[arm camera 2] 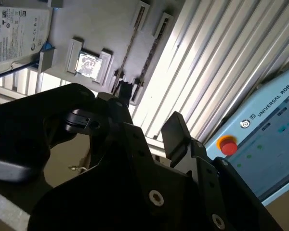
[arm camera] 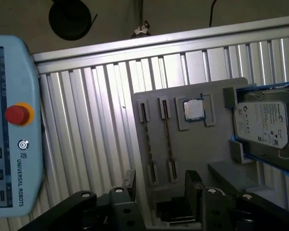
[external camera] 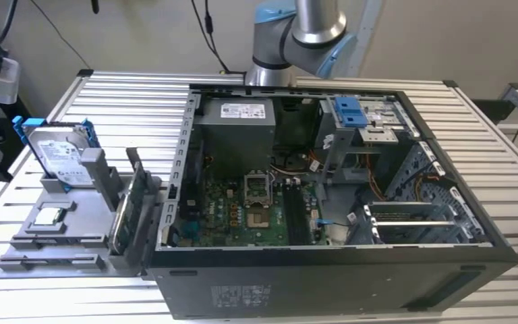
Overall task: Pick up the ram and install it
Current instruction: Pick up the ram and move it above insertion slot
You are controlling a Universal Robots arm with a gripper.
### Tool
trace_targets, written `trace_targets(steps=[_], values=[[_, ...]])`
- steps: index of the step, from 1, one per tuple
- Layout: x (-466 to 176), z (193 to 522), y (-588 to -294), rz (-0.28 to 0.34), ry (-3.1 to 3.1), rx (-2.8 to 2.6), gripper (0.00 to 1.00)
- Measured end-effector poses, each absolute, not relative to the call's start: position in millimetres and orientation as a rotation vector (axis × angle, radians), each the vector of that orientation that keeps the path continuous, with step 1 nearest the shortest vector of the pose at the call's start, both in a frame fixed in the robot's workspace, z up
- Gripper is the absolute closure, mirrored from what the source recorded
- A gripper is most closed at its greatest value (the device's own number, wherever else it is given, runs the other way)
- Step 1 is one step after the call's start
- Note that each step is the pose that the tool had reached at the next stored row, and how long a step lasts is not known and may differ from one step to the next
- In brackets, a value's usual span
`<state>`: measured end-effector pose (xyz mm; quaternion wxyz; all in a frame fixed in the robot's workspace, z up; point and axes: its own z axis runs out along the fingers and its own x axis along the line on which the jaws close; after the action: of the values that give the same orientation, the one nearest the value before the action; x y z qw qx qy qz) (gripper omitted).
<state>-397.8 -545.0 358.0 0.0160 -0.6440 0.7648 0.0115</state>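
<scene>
Released gripper [arm camera: 161,179] is hovering beside the grey holder [arm camera: 212,144] on the table [arm camera: 86,120].
The ram [arm camera: 167,139] is standing edgewise in its slot, a processor chip [arm camera: 193,109] and hard drive [arm camera: 265,125] sitting alongside.

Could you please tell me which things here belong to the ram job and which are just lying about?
Job: ram, end effector, case.
Lying about: hard drive, chip, pendant.
</scene>
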Motion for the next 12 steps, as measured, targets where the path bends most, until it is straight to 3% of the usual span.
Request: trace_targets(steps=[12], values=[[-397.8, 354.1, -545.0, 0.032, 2.377, -2.002, 0.46]])
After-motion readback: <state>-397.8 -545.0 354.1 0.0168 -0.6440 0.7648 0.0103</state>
